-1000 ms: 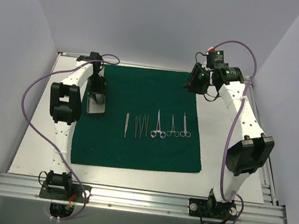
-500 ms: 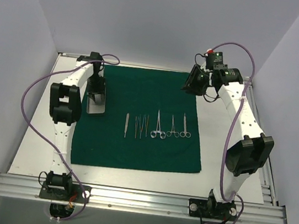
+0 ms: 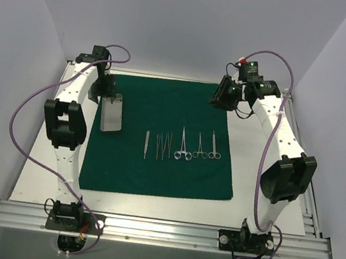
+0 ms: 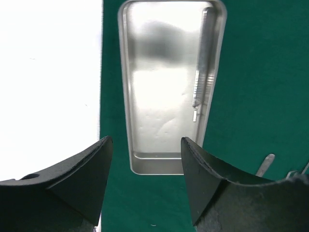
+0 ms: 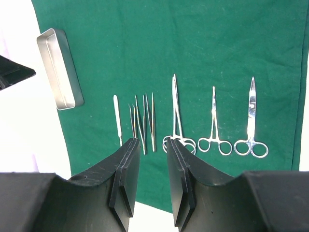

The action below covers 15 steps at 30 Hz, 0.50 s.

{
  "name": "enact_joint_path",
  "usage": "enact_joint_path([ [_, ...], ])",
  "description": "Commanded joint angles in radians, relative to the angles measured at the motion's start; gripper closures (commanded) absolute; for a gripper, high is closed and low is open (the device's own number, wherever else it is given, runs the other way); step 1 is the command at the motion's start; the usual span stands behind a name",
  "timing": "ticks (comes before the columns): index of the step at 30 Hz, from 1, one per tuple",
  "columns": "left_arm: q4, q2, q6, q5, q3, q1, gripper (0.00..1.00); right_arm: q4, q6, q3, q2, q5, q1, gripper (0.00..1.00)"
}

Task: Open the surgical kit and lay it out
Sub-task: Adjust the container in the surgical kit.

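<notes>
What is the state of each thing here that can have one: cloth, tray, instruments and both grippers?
cloth: unfolded, spread flat on the table.
tray: open side up, at the cloth's left edge, touched by no gripper.
instruments: all but one laid in one row on the cloth, one still in the tray, ring handles closed.
left gripper: open, above the tray, holding nothing.
right gripper: jaws slightly apart, holding nothing.
</notes>
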Motion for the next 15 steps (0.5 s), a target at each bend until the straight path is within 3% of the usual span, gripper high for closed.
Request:
enact_joint_path([
  [1,-0.035,0.035,-0.013,-0.023,0.01,0.031,0.32,0.007,-0.012,-0.007,-0.027,-0.024,-0.01,0.7],
  [12,-0.036,0.168,-0.008,0.01,0.081,0.036,0.38,-0.007,-0.019,-0.034,-0.059,-0.024,-0.041,0.7],
  [15,-0.044,0.194,-0.003,0.032,0.098,0.039,0.52,-0.005,-0.019,-0.043,-0.061,-0.027,-0.045,0.7],
])
